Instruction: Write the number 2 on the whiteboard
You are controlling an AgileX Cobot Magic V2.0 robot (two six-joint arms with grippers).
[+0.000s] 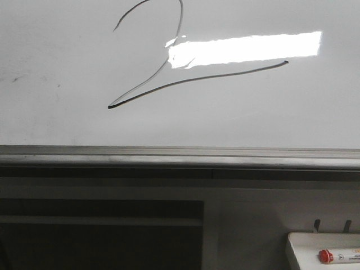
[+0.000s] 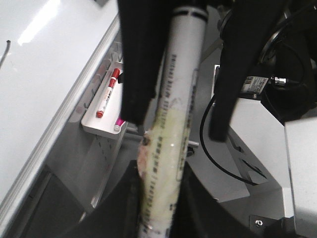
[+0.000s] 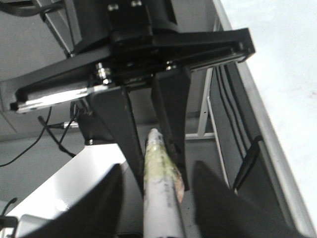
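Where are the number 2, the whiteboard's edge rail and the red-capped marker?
number 2 (image 1: 169, 86): front view, on its long tail stroke.
edge rail (image 1: 169, 157): front view, mid-length of the whiteboard's grey rail.
red-capped marker (image 1: 326, 257): front view, on its red cap.

Front camera faces whiteboard (image 1: 56, 67) closely; wrist cameras glimpse its edge

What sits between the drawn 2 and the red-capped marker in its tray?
In the front view, bare whiteboard, then its grey edge rail, separate the 2 from the marker.
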